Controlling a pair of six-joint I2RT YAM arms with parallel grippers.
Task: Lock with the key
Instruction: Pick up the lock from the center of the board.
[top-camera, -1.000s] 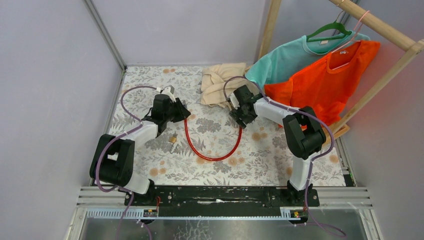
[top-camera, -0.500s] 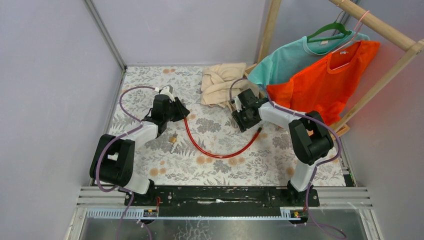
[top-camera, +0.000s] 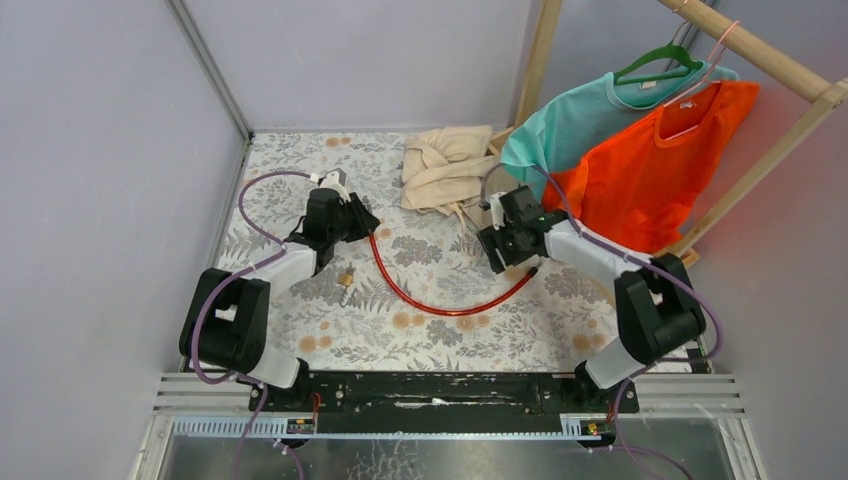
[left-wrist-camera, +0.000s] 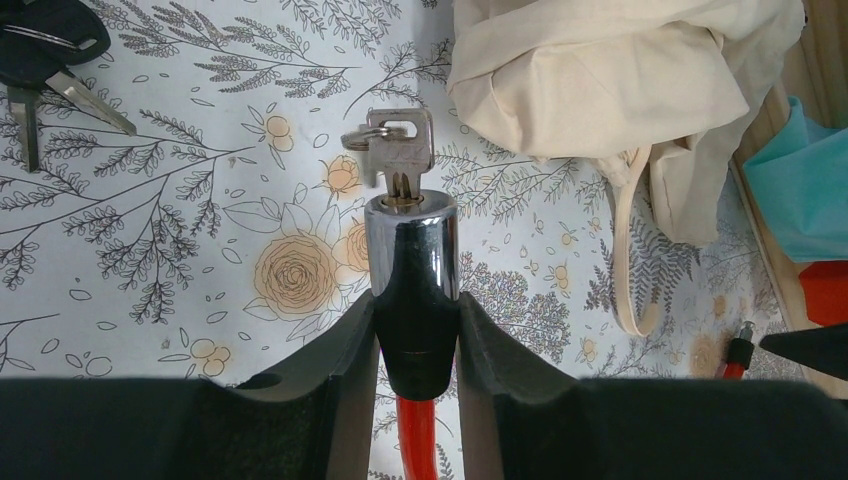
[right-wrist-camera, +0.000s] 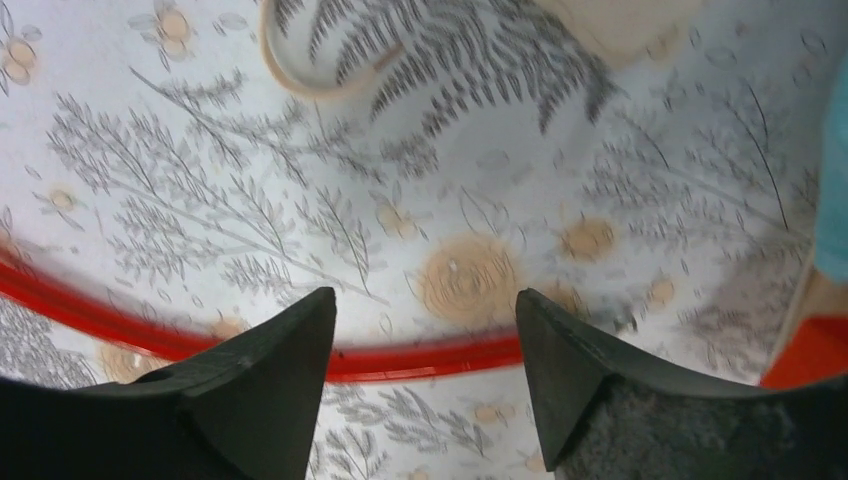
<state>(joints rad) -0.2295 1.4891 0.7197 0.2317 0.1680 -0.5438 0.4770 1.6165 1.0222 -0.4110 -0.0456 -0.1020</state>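
The left gripper is squeezing the lock, with a key sitting in its hole. The right gripper is hanging spread wide, maybe just above the red cable.

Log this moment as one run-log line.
left hand: shut on lock barrel | key: inserted in barrel | right hand: open above red cable, holding nothing

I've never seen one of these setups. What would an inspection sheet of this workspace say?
Surface: floral tablecloth, flat.
Job's things: red cable lock; key in its lock head; free end not inserted.
Clutter: beige tote bag; spare keys.
Grippers: left gripper shut on lock head; right gripper open, over the cable.
Cables: purple cables along both arms.
Surroundings: teal shirt and orange shirt on wooden rack.
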